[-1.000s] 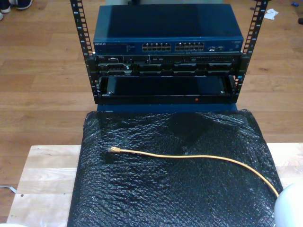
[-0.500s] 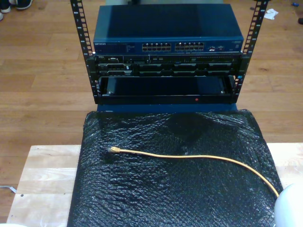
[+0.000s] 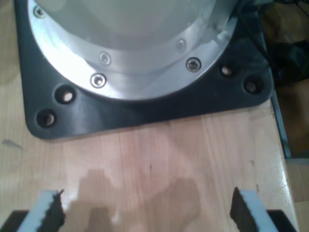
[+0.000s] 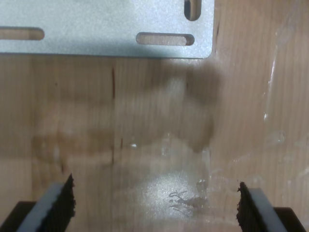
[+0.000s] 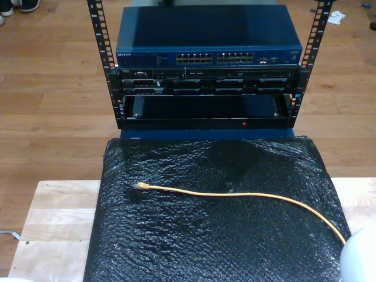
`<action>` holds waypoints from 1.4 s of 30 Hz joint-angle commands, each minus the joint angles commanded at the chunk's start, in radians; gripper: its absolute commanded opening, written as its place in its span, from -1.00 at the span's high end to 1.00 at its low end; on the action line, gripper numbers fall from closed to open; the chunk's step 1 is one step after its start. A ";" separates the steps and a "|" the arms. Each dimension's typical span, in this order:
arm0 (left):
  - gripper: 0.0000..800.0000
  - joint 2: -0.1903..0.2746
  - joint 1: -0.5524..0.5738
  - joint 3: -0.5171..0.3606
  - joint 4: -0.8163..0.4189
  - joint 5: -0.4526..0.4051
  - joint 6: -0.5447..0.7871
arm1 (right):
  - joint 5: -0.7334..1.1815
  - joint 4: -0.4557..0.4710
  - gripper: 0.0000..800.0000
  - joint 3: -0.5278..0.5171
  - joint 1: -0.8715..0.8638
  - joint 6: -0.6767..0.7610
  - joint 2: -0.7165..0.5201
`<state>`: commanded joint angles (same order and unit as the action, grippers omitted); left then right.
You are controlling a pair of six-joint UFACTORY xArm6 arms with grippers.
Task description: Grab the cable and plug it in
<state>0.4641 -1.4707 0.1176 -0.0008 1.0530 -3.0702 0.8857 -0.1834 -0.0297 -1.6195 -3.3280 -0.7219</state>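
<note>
1 cable [image 5: 247,195] on black wrap [image 5: 205,247]; 2 claws, first [image 3: 145,212] & second [image 4: 154,208], both spread, empty.

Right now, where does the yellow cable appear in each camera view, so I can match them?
Exterior view: the cable lies across the black bubble wrap, plug toward the exterior view's left.
First wrist view: my first gripper, open, over wooden tabletop beside a black base plate.
Second wrist view: my second gripper, open, over the tabletop.
Shared landmark: the tabletop.
</note>
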 joint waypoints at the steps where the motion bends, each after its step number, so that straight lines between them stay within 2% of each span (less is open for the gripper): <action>1: -1.00 -0.002 0.000 0.002 0.000 0.002 0.000 | 0.000 0.000 -0.99 0.000 0.000 -0.002 0.000; 11: -1.00 0.000 0.002 0.021 0.000 0.026 -0.005 | 0.040 0.002 -1.00 0.029 0.003 0.000 -0.061; 20: -1.00 0.009 0.003 0.077 -0.003 0.130 -0.014 | 0.267 0.006 -1.00 0.173 0.002 0.052 -0.060; 25: -1.00 0.041 0.005 0.121 -0.003 0.203 -0.015 | 0.327 0.000 -1.00 0.247 0.005 0.143 -0.057; 32: -1.00 0.046 0.014 0.212 -0.002 0.299 -0.044 | 0.457 0.000 -1.00 0.376 0.034 0.265 -0.029; 42: -1.00 0.049 0.198 0.356 0.063 0.489 -0.222 | 0.555 -0.005 -1.00 0.618 0.253 0.568 0.160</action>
<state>0.5132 -1.2727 0.4735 0.0621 1.5424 -3.2927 1.4411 -0.1880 0.5886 -1.3663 -2.7603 -0.5623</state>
